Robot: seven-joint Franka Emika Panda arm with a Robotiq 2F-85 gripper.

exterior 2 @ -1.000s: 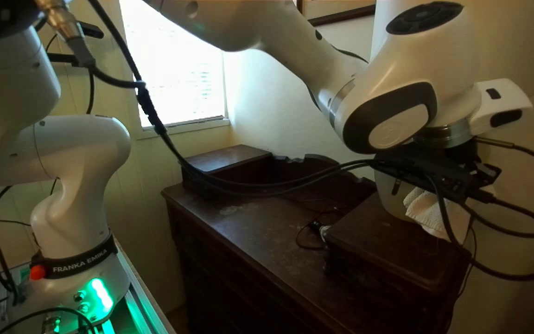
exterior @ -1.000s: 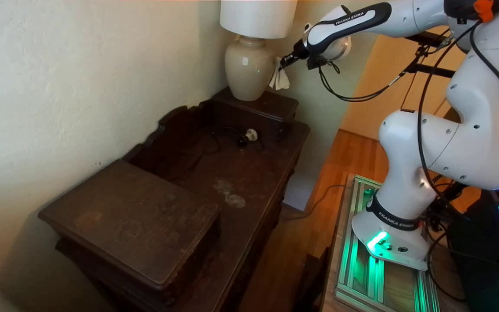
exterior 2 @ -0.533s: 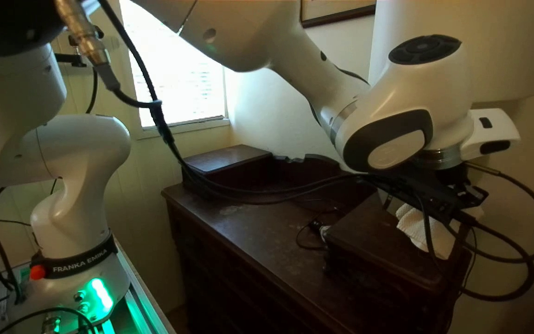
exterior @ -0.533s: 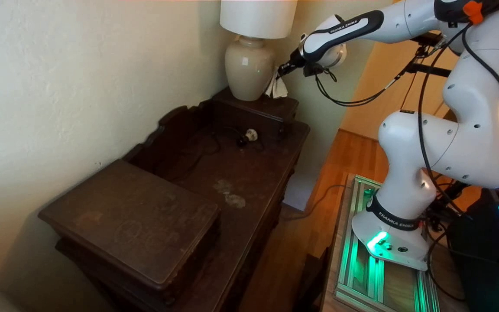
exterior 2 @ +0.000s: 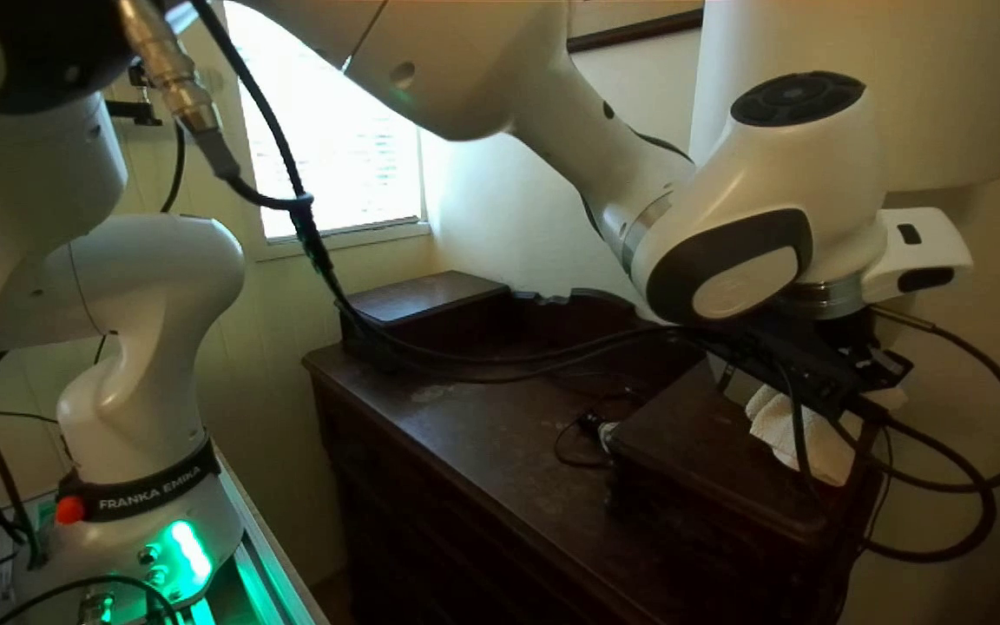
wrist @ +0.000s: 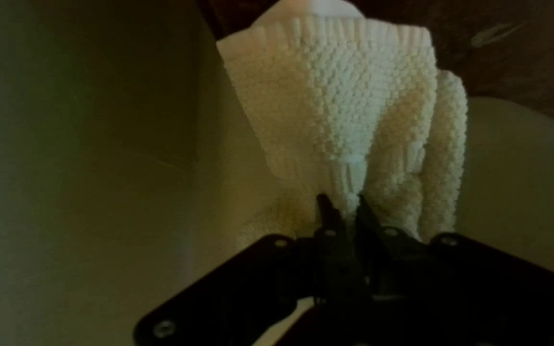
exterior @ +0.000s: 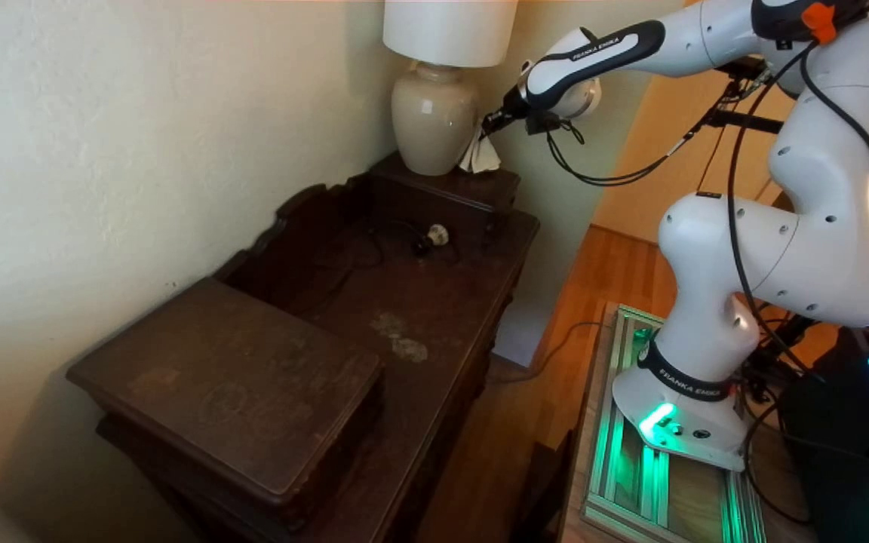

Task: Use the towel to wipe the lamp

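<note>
The lamp has a glossy beige ceramic body (exterior: 433, 124) and a white shade (exterior: 449, 30). It stands on the raised end of a dark dresser. The shade also shows in an exterior view (exterior 2: 943, 113). My gripper (exterior: 489, 130) is shut on a cream towel (exterior: 480, 157), beside the lower body of the lamp. The towel hangs down near the raised top and also shows in an exterior view (exterior 2: 799, 434). In the wrist view the fingertips pinch the towel (wrist: 334, 96), with the lamp body (wrist: 512, 182) behind it. Whether the towel touches the lamp is unclear.
The dresser (exterior: 442, 294) runs along the wall, with a second raised box (exterior: 223, 377) at its opposite end. A plug with a black cord (exterior: 437, 235) lies on its lower top. Loose arm cables (exterior 2: 986, 417) hang around the gripper.
My gripper has moved down along the lamp body with the towel, mostly in the first half second. The towel's lower edge is now closer to the raised top. The lamp has not moved.
</note>
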